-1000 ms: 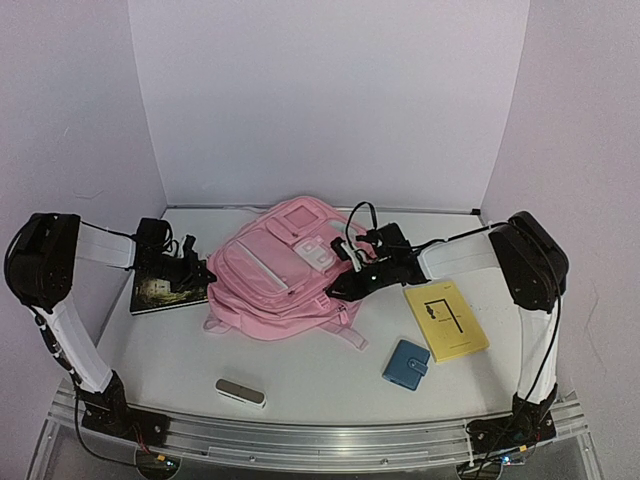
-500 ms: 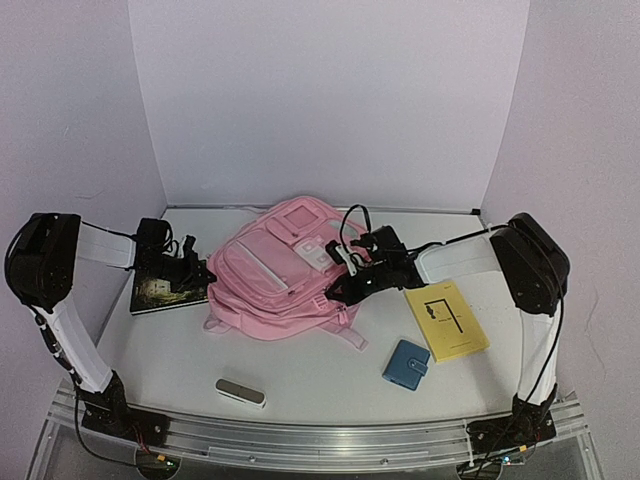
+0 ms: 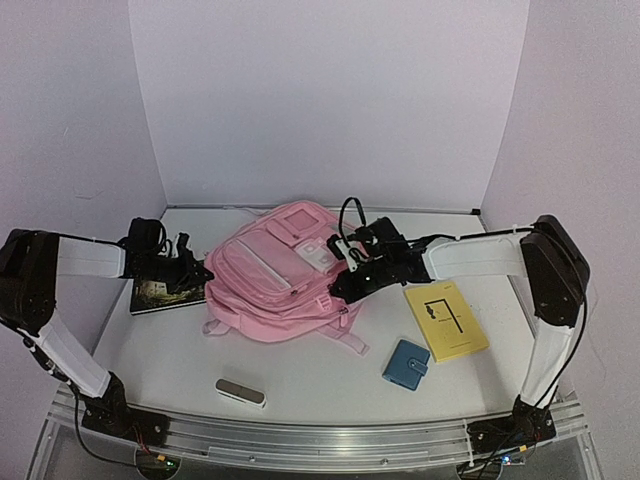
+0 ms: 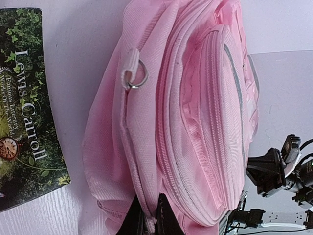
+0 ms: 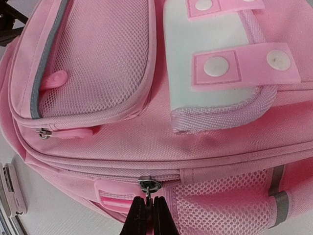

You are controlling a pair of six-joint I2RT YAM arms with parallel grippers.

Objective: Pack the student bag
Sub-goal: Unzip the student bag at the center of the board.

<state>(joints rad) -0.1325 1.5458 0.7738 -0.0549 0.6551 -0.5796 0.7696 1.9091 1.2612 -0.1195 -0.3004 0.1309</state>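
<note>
Centrally on the white table, the student bag lies with its front pockets up, in the middle of the top view. The left gripper meets the bag's left edge in that view. Seen from its wrist camera, the two fingers at the bottom edge are pinched narrow on a seam of pink fabric, and the bag fills the frame above them. The right gripper sits against the bag's right edge. Its wrist view shows the jaws pressed together on the metal zip pull at bottom centre. A Lewis Carroll book lies just beside the left gripper.
</note>
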